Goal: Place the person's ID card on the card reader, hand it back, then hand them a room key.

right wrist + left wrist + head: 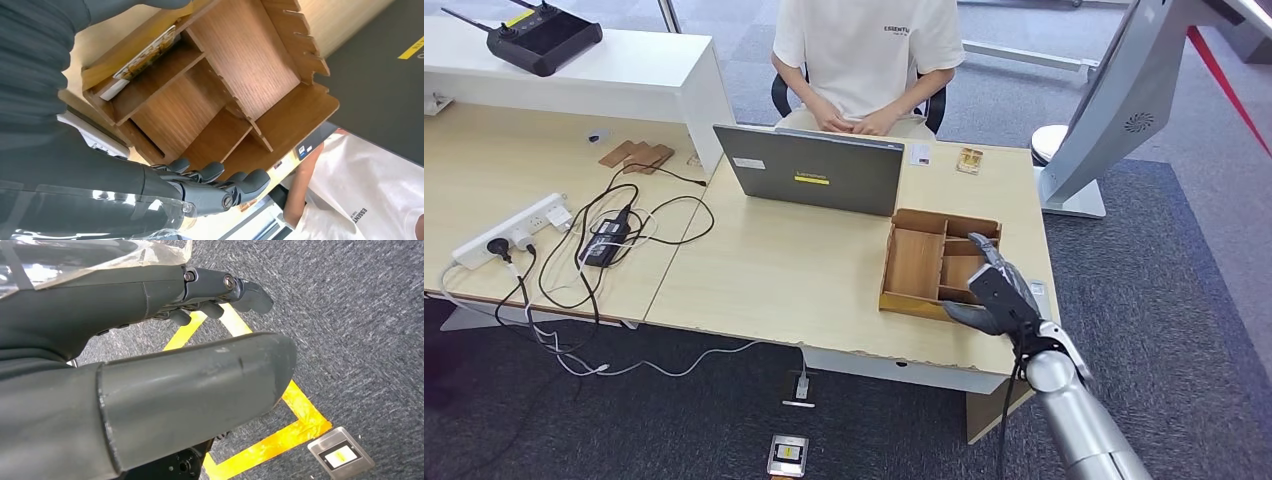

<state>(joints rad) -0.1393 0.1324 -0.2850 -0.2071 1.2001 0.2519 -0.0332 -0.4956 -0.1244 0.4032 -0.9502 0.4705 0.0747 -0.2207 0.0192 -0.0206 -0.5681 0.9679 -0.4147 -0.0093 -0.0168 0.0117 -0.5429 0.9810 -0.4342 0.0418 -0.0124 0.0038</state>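
Right hand point(996, 295) held over the near right corner of the wooden tray point(914, 264), which stands on the right part of the counter point(784, 270). The fingers point(212, 172) are loosely spread and slightly curled, with nothing between them; the thumb points left, along the tray's near wall. The tray is split into several compartments; in the right wrist view a flat printed card point(145, 55) lies in one narrow compartment by the tray's wall next to the hand, leaning and seen at a slant, so its kind cannot be told.

On the far edge of the counter, just right of the laptop point(816, 170), lie a white card point(919, 153) and, near it, a small yellow-brown card point(969, 160); which of these is the ID card cannot be told. A person point(864, 60) in a white T-shirt sits behind the laptop, both hands together at the counter's far edge.

Left hand point(150, 365) hanging over grey carpet marked with yellow tape point(280, 435); its fingers point(215, 287) are extended and slightly apart, holding nothing. A small metal floor plate point(341, 456) lies beside the tape.

On the left part of the counter: a power strip point(509, 230) with tangled cables point(614, 245). A remote controller point(544, 38) rests on the raised white shelf point(624, 70) at far left.
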